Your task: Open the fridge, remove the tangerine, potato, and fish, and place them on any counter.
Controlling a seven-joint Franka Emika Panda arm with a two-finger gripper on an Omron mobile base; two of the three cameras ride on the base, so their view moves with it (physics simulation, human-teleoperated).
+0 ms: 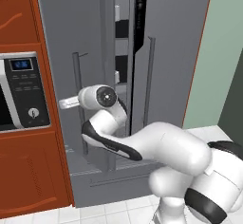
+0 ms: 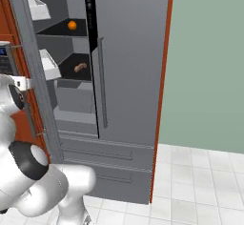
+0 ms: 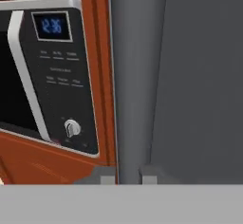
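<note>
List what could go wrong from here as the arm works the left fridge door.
1. The left door stands only partly open; the arm may lack room to reach the tangerine and potato on the shelves.
2. The gripper is at the door's handle, close to the microwave; swinging wider could strike it.
3. The fish isn't visible, so it needs searching.

We note a rendered home kitchen: tall grey fridge [image 2: 128,76] with one door ajar, built-in microwave [image 1: 21,90] set in red-brown wooden cabinets [image 1: 28,180], white tiled floor [image 2: 200,186], pale green wall [image 2: 209,62].
</note>
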